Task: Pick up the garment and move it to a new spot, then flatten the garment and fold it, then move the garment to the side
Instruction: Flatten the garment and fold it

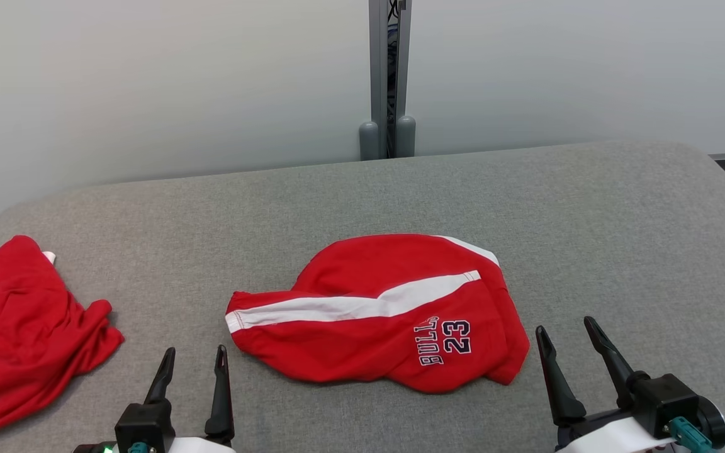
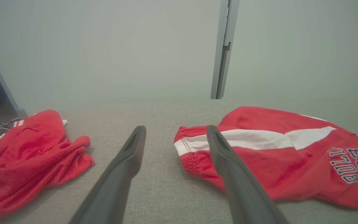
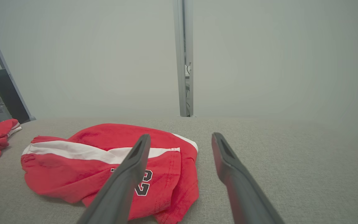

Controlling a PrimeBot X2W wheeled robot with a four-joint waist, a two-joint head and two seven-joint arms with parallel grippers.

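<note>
Red shorts (image 1: 378,311) lie crumpled at frame centre on the grey table (image 1: 620,220). My left gripper (image 1: 195,350), lower left, and right gripper (image 1: 564,326), lower right, both stand spread wide, grasping nothing. I see another red garment (image 1: 22,333) at the left edge.

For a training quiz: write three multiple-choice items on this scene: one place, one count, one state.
1. The red fabric shorts with a white stripe and BULLS 23 print lie on the grey cloth-covered table: A near its middle; B at its right edge; C hanging off it.
2. Red garments on it: A one; B two; C four.
3. Both arms' jaws: A open, empty; B shut on the shorts; C shut, empty.
1 A, midway across the table. 2 B, a crumpled red garment lies at left. 3 A, jaws stand apart, touching nothing.
</note>
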